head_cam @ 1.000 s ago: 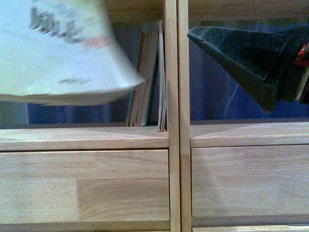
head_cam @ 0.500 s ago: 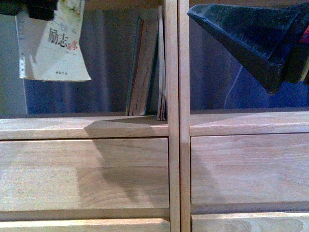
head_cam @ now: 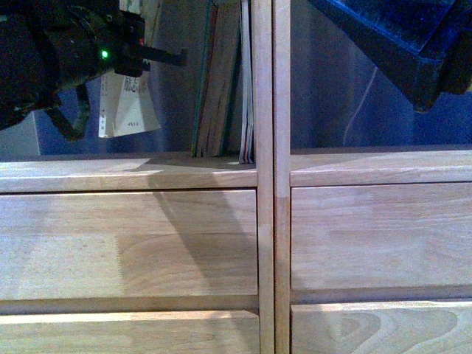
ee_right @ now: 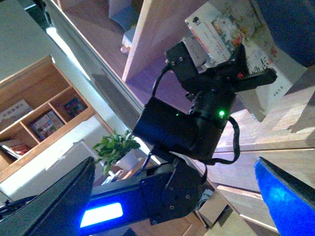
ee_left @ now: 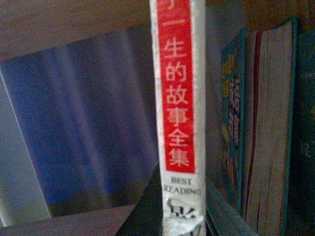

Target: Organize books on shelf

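My left gripper (head_cam: 151, 55) is shut on the pale booklet (head_cam: 127, 110) and holds it upright inside the shelf's (head_cam: 265, 221) left open compartment, above the board. In the left wrist view the booklet's red-and-white spine (ee_left: 177, 98) stands between my dark jaws (ee_left: 172, 223). Several teal and tan books (head_cam: 221, 81) stand against the middle divider, a short gap to the right of the booklet; they also show in the left wrist view (ee_left: 261, 132). My right gripper (ee_right: 172, 206) is open and empty, its fingers (head_cam: 398, 44) in front of the right compartment.
Plank-fronted drawers (head_cam: 133, 243) lie below both compartments. The right wrist view shows my left arm (ee_right: 197, 123) with the booklet (ee_right: 221, 29). Behind it are another shelf with books (ee_right: 39, 123) and a potted plant (ee_right: 115, 147).
My left arm has carried the booklet from close to the camera into the left compartment and turned it upright, nearer the standing books. The shelf board and right gripper sit higher in the frame.
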Controlling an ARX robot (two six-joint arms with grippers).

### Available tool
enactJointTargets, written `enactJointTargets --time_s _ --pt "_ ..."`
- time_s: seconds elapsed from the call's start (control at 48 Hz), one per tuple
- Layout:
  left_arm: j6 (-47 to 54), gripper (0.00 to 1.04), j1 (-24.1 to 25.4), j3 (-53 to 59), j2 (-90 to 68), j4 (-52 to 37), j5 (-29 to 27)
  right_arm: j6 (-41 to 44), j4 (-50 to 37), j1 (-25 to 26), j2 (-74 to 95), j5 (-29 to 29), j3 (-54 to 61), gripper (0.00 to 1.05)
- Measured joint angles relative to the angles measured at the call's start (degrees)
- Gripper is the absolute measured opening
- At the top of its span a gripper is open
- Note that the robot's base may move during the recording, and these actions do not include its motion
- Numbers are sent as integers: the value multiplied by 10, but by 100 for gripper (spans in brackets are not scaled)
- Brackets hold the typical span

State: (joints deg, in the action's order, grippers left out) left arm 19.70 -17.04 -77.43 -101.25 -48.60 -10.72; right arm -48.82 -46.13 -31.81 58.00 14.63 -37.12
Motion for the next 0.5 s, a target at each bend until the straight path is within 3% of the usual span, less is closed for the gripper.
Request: enactJointTargets --time_s 0.5 --pt "50 7 -30 -125 -105 0 -17 0 0 0 0 0 0 98"
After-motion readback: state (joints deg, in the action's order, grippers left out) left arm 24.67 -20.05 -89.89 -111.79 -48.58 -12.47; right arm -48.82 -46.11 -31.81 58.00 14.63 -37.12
